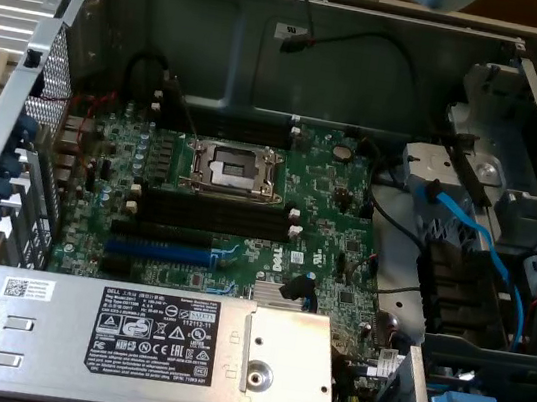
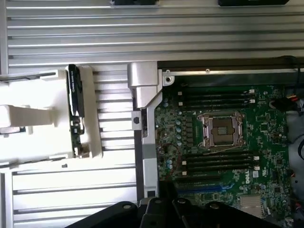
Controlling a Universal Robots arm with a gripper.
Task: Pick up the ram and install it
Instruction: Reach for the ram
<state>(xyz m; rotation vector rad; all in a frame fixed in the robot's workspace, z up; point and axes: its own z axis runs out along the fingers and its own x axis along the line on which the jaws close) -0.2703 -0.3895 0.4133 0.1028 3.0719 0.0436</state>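
The ram [image 2: 74, 107], a long dark green stick, stands on edge in a white holder [image 2: 90, 114] on the ribbed metal table, outside the open computer case. My gripper [image 2: 156, 213] is shut and hangs high above the table, apart from the ram, near the case's corner. I see nothing held in it. Inside the case, black memory slots [image 1: 212, 208] with white end clips lie on the green motherboard [image 1: 323, 240] beside the CPU socket [image 1: 233, 167]; the slots [image 2: 216, 159] look unfilled.
A blue expansion slot [image 1: 161, 246] runs beside the black slots. A grey power supply [image 1: 128, 332] fills the near edge of the case. Drive bays with blue cables [image 1: 485, 243] sit on the exterior view's right. The case's metal frame [image 2: 142, 99] stands between holder and motherboard.
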